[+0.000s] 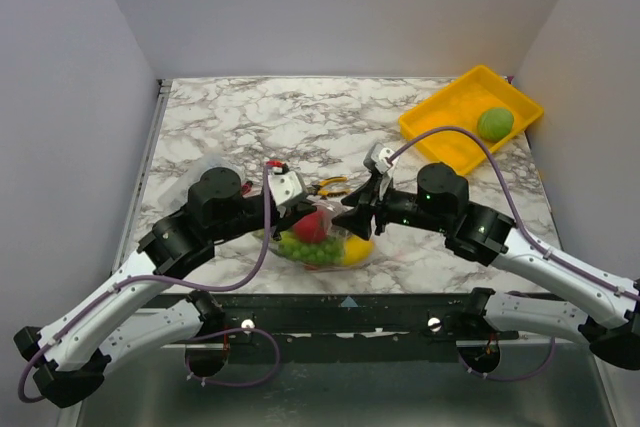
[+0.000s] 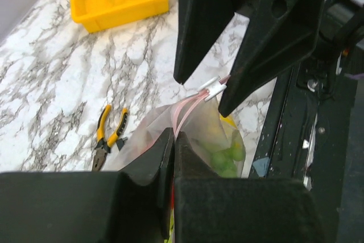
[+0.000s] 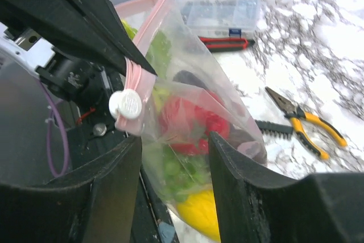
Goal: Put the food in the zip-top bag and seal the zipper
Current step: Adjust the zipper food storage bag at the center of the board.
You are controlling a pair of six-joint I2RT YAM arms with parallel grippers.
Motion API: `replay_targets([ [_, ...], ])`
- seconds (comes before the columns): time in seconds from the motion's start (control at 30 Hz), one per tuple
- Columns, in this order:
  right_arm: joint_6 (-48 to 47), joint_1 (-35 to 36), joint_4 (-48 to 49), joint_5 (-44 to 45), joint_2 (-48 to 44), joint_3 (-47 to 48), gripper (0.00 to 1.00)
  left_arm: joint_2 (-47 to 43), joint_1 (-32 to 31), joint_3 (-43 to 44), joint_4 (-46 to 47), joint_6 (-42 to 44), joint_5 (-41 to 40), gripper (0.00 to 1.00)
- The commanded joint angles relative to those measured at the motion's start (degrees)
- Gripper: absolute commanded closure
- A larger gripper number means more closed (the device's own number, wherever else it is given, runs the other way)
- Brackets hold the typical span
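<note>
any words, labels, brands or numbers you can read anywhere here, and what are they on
No text can be read in any view.
clear plastic box: bluish shapes show inside, too blurred to tell whether any is print.
pliers, yellow tray, zip-top bag: no marks show.

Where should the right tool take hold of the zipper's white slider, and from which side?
Probably pinch the white slider across the zipper, one finger per flat face, coming from the right: it straddles the pink strip, and the left tool clamps the strip beside it.
</note>
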Motion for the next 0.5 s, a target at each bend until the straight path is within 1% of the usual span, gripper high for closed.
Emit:
replay_targets([
  [0.0,4.99,-0.02,16.87,-4.29,-2.8,-5.31,0.47,-4.94,0.23,-2.52,9.25,-7.15,-4.07,1.0],
  [0.07,6.47,0.0,19.77,-3.22,-3.07,-6.79,0.47,-6.05,0.24,-3.17,11.24,-10.8,-5.44,1.0],
  [0.23,6.74,-0.07,26.91,-3.27,-4.21,-10.55,0.48,-7.12,0.24,-3.0,13.24,-16.53,-3.09,1.0],
  [0.33,5.76,0.02,31.73,-3.82,-5.41,-13.35,0.48,-6.94,0.25,-2.37,12.74,-17.39,0.69,1.0],
  [0.4,5.07,-0.01,35.27,-5.03,-5.81,-15.11,0.45,-6.92,0.33,-2.42,12.17,-17.17,1.3,1.0],
  [0.47,3.47,-0.05,36.3,-6.6,-5.76,-15.5,0.44,-7.09,0.33,-2.6,11.7,-16.54,1.14,1.0],
])
